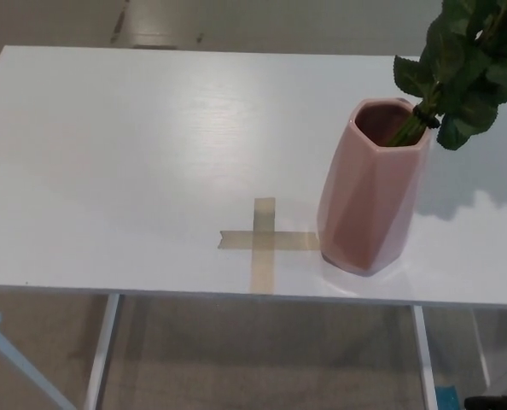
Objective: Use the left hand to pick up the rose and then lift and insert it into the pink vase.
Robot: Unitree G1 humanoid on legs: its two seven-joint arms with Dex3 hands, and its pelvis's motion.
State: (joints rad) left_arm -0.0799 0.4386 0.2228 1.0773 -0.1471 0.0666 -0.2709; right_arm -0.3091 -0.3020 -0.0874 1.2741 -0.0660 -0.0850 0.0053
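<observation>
no hands: neither shows, so their state can't be told
rose (467, 60): stem already in the pink vase (369, 201), leaning toward 1 o'clock
vase: at 3 o'clock of the tape cross (264, 242)

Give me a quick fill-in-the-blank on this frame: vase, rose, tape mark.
1. The rose stem stands inside the ____ vase.
2. The vase sits at the ____ end of the tape cross, as seen in the picture.
3. The rose leaves lean out over the vase's ____ side, as seen in the picture.
4. The table top is ____ in colour.

Missing words: pink; right; right; white
</observation>
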